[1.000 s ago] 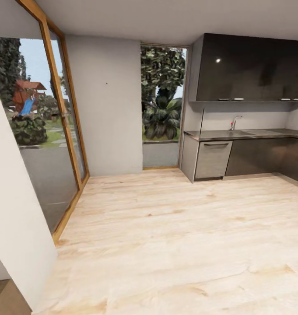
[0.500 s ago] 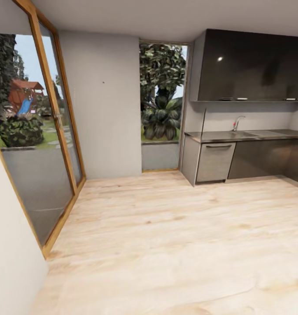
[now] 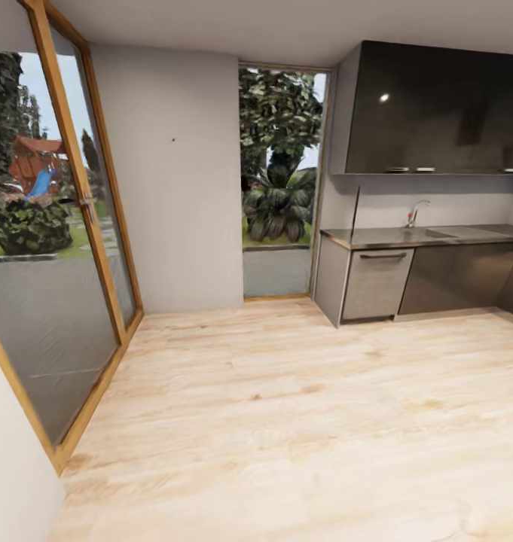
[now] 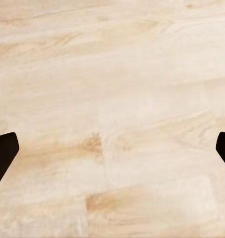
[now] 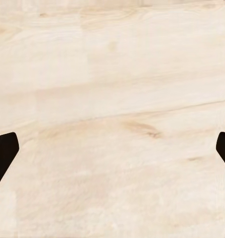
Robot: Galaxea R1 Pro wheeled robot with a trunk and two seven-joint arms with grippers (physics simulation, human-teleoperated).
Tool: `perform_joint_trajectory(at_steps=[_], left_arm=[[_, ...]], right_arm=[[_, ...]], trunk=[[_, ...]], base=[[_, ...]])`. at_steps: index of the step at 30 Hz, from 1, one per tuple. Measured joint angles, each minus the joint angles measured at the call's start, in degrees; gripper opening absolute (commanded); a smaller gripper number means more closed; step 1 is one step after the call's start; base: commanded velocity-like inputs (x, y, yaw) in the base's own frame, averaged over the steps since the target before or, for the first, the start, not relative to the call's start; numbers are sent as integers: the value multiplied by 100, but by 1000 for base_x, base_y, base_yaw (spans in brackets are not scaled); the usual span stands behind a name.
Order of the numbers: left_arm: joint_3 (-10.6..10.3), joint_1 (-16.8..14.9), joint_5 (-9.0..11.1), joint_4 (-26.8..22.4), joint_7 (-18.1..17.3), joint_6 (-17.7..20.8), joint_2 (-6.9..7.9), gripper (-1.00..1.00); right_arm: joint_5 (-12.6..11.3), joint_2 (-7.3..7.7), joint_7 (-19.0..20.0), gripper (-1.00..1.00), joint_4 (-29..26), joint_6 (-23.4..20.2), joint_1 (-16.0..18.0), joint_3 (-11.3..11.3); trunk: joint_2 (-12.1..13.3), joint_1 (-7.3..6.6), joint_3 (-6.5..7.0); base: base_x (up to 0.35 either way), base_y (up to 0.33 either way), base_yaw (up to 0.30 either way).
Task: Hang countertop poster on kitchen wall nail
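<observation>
A nail (image 3: pixel 173 139) dots the pale wall and the steel countertop (image 3: pixel 437 237) lies far right, the poster edge-on at its left end, as both grippers (image 4: pixel 112 148) (image 5: pixel 112 148) hang spread and empty over wood floor (image 3: pixel 286 421), pickup and hanging undone.

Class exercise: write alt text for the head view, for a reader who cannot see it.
A kitchen seen across a pale wood floor: at right, a steel countertop with a chrome tap under glossy dark upper cabinets. A tiny dark wall nail dots the grey wall between a large glass door and a garden window.
</observation>
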State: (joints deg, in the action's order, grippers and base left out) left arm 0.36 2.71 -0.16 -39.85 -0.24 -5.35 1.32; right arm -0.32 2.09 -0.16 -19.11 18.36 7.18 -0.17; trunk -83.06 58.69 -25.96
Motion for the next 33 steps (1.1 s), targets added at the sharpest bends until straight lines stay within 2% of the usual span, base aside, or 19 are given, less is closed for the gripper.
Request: perform_joint_trajectory(at_steps=[33], left_arm=[[-14,0,16,175,0,-6,-2,100]], right_arm=[[-9,80,-12,100,-9,0,0,-8]], trunk=[[0,0,0]], base=[[336,0,0]])
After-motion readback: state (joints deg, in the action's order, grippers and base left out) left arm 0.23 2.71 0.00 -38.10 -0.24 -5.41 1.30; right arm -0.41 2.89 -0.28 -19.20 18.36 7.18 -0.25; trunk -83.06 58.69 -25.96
